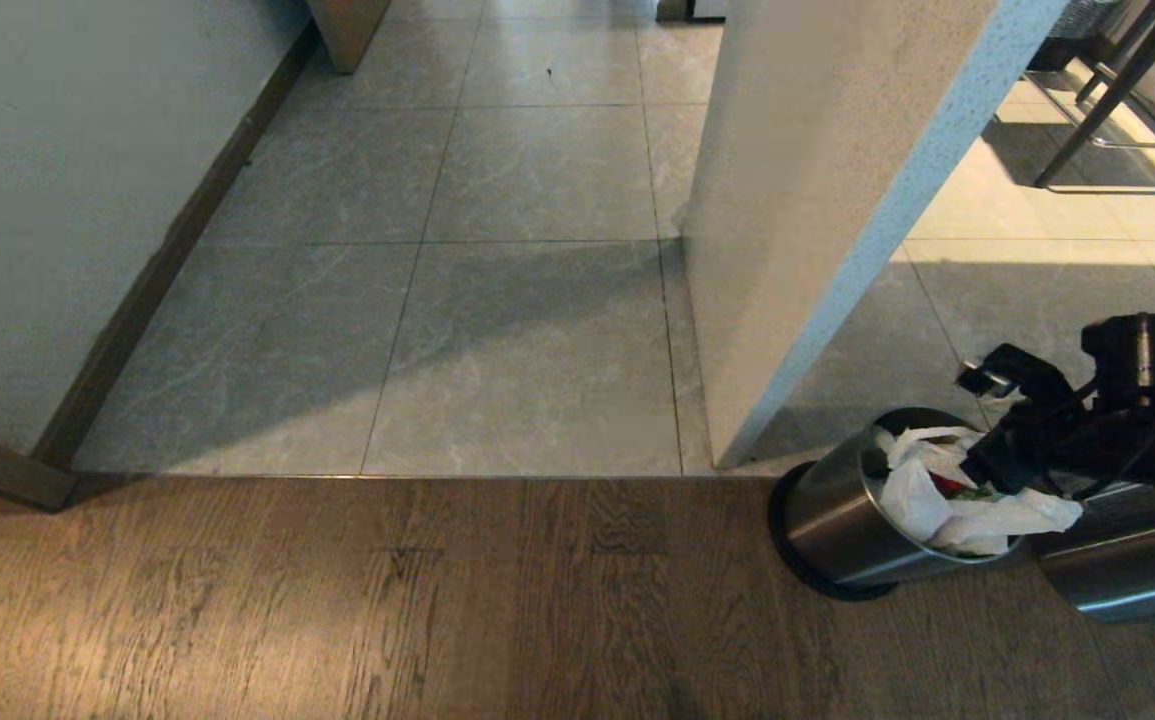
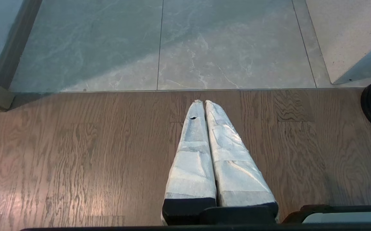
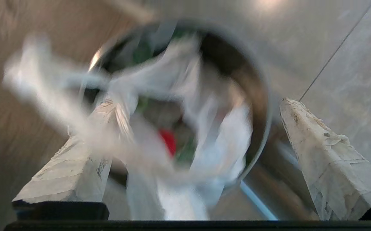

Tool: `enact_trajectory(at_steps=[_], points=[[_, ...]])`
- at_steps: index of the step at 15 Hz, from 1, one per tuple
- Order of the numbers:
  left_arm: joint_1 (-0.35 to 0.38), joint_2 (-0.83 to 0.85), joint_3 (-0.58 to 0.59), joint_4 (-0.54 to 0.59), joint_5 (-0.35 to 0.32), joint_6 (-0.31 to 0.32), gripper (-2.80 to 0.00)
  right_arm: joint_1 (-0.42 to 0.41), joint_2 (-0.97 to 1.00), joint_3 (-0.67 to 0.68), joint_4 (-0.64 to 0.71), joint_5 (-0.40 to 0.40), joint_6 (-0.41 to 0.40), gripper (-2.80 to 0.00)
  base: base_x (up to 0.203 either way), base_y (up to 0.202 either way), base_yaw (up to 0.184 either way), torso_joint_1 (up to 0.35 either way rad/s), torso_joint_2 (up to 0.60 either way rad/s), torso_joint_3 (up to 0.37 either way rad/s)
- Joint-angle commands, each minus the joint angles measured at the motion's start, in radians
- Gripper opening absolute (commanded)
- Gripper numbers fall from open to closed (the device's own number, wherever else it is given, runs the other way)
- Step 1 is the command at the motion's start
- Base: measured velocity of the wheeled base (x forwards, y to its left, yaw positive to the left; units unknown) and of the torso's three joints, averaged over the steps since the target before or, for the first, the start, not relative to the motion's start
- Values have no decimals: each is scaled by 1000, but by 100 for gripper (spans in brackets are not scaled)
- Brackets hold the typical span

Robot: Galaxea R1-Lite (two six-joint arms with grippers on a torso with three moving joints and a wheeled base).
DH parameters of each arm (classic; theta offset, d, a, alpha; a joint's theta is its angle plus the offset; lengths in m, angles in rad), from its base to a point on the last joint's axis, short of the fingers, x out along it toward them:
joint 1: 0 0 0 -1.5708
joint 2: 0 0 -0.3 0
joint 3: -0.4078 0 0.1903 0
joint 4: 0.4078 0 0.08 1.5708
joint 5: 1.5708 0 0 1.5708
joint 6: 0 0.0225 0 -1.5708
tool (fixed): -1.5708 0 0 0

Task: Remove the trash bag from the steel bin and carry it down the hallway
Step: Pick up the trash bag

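Note:
The steel bin (image 1: 837, 520) stands on the wood floor at the lower right, beside a wall's corner. The white trash bag (image 1: 922, 495) sits in it, crumpled over the rim, with red and green rubbish showing inside (image 3: 167, 141). My right gripper (image 1: 982, 425) hangs just above the bin's mouth. It is open, its taped fingers (image 3: 85, 144) spread wide on either side of the bag (image 3: 211, 134), and nothing is gripped. My left gripper (image 2: 201, 102) is shut and empty, parked over the wood floor. The hallway is in view.
A matte grey tiled floor (image 1: 527, 330) with brown skirting (image 1: 157, 270) begins past the wood boards. A thick white wall end (image 1: 817, 220) stands just behind the bin. A second steel cylinder (image 1: 1137, 560) lies right of the bin. Stool legs (image 1: 1107, 110) stand at the far right.

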Motion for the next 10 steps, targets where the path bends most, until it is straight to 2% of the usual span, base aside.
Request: enact_trajectory(at_steps=[1,4,10], points=[[0,-2,0,0,0,0,-280,9,27,-17,-52,2,4,0,0,0,0,0,0,0],[0,-2,1,0,0,0,-280,13,49,-34,-111,-1,0,0,0,0,0,0,0,0],[0,-2,2,0,0,0,-280,20,40,-53,-80,-2,15,0,0,0,0,0,0,0]])
